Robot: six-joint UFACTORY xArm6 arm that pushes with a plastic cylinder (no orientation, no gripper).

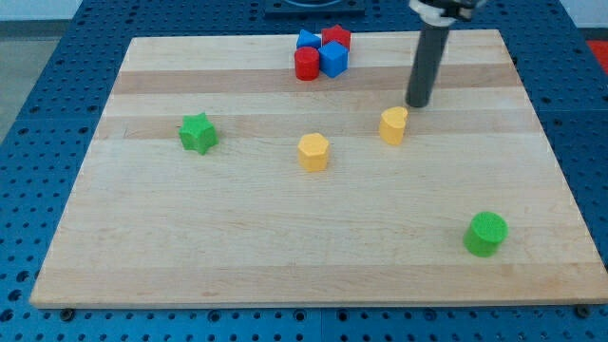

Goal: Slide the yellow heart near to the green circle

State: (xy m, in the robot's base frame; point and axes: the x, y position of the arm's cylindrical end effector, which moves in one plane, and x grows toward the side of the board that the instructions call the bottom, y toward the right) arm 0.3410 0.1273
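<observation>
The yellow heart (393, 124) lies right of the board's middle. The green circle (486, 233) stands near the board's lower right corner, well below and to the right of the heart. My tip (418, 104) rests on the board just above and to the right of the yellow heart, very close to it; I cannot tell whether it touches. The rod rises from the tip to the view's top edge.
A second yellow block (313, 151), roughly hexagonal, lies left of the heart. A green star (198, 132) sits at the left. At the top middle a red cylinder (306, 64), a blue cube (333, 59), a red block (336, 38) and a blue block (307, 41) cluster together.
</observation>
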